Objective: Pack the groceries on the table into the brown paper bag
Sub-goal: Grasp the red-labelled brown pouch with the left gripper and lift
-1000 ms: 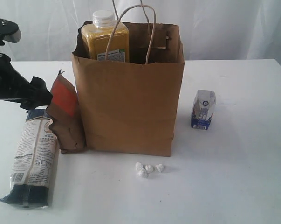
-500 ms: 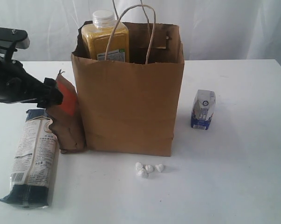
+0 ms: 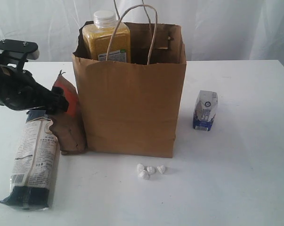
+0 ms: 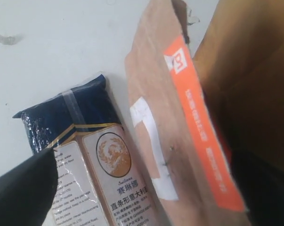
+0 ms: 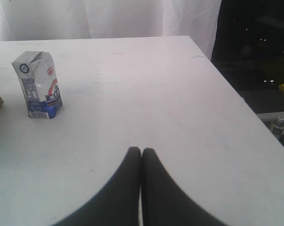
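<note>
Brown-red pouch (image 3: pixel 68 125) leans against the brown paper bag (image 3: pixel 132 108) at its nine o'clock, and the left gripper (image 3: pixel 58 100), spread wide and empty at the pouch's top, could catch the bag wall or topple the pouch onto the long noodle packet (image 3: pixel 36 160).

The only print that can be read is on the long noodle packet of clear film with a dark blue end (image 4: pixel 92 141). In the left wrist view, under its round gold emblem, large Chinese characters appear to read 赛琳娜 and, below them, 直条形意大利面. The fine lines beside them are illegible. The brown-red paper pouch (image 4: pixel 156 94) has an orange stripe with a white square logo and blurred white characters. In the exterior view, the label on the yellow-grain bottle with white cap (image 3: pixel 106 40), upper left, and the print on the small blue-white carton (image 3: pixel 205 110), right of centre, are too small to read.
</note>
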